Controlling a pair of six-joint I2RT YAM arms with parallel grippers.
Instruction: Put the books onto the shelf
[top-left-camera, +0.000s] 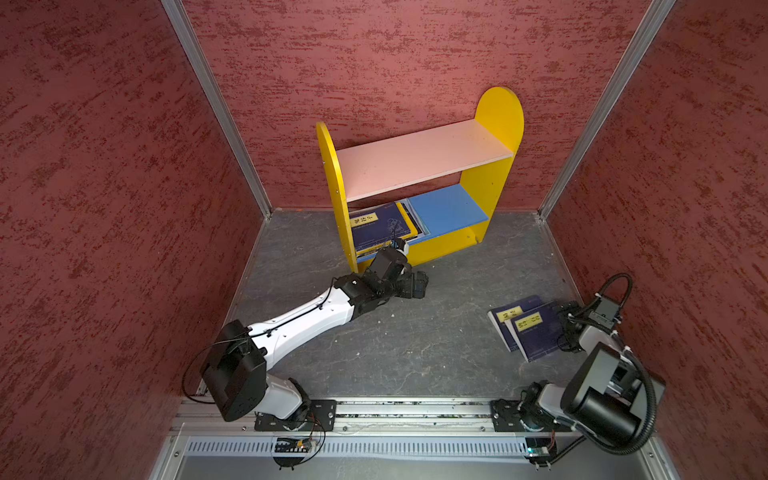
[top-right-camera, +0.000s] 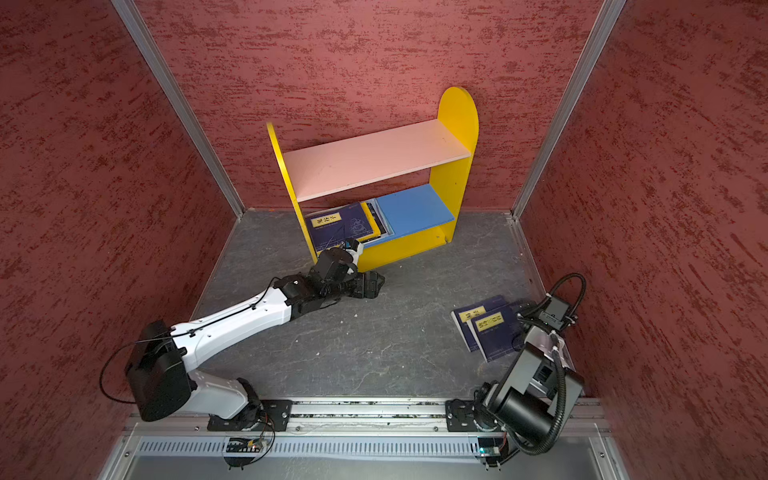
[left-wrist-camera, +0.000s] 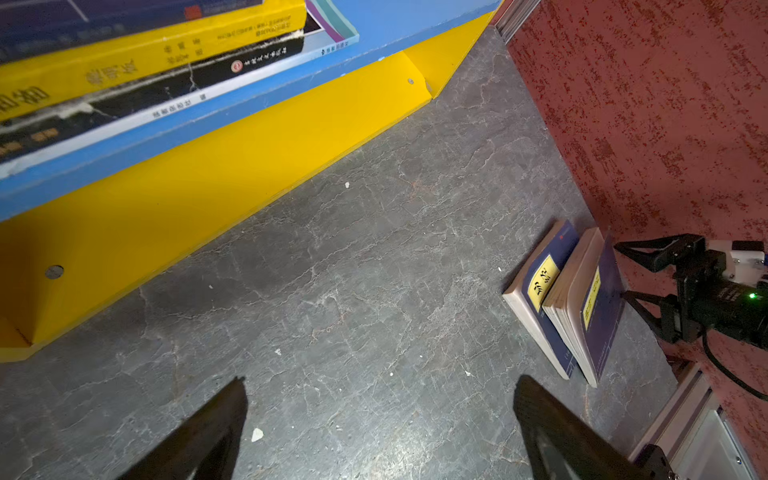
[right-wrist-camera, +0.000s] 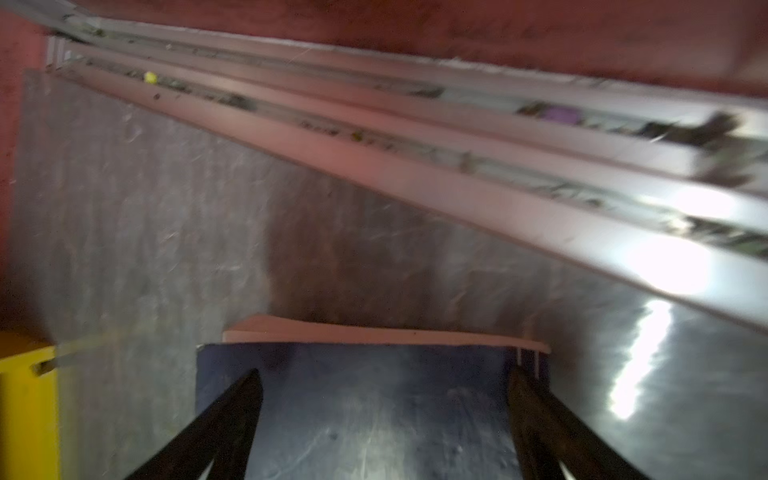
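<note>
Red textured walls (top-left-camera: 104, 166) box in a dark grey floor (top-left-camera: 415, 345); the shelf (top-left-camera: 496, 124) stands at the back wall, a flat stack of books (top-left-camera: 382, 226) on the left end of its blue lower board (top-left-camera: 451, 208); two navy books (top-left-camera: 536, 332) lie overlapped on the floor at the right, well apart from the shelf, long axis roughly left to right; the right gripper (right-wrist-camera: 384, 376) meets the upper one from its short side, fingers spread wide astride the cover, clamping nothing; the left gripper (left-wrist-camera: 378, 384), fingers likewise apart and empty, hovers by the shelf's base strip (left-wrist-camera: 249, 158); the right arm looks far nearer for the pick.
</note>
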